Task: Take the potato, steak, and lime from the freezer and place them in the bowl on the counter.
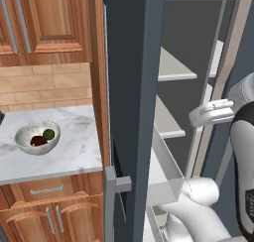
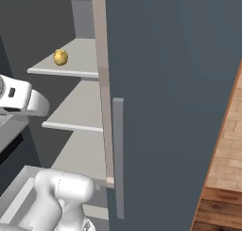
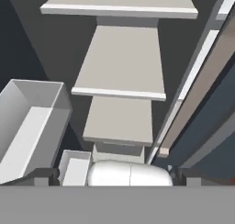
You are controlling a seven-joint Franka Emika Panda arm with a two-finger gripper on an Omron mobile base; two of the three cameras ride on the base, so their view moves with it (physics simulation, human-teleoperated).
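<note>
Potato [image 2: 60, 57] on upper freezer shelf [image 2: 80, 59], right base view | left base view: steak [image 1: 37, 140], lime [image 1: 48, 134] in bowl [image 1: 25, 139] on marble counter [image 1: 74, 142] | hand [image 3: 117, 176] released, empty

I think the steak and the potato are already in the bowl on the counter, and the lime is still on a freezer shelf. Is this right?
Not quite: the two are swapped. In the left base view the bowl on the counter holds the steak and the lime. The potato is the one that lies on a freezer shelf, as the right base view shows.
</note>
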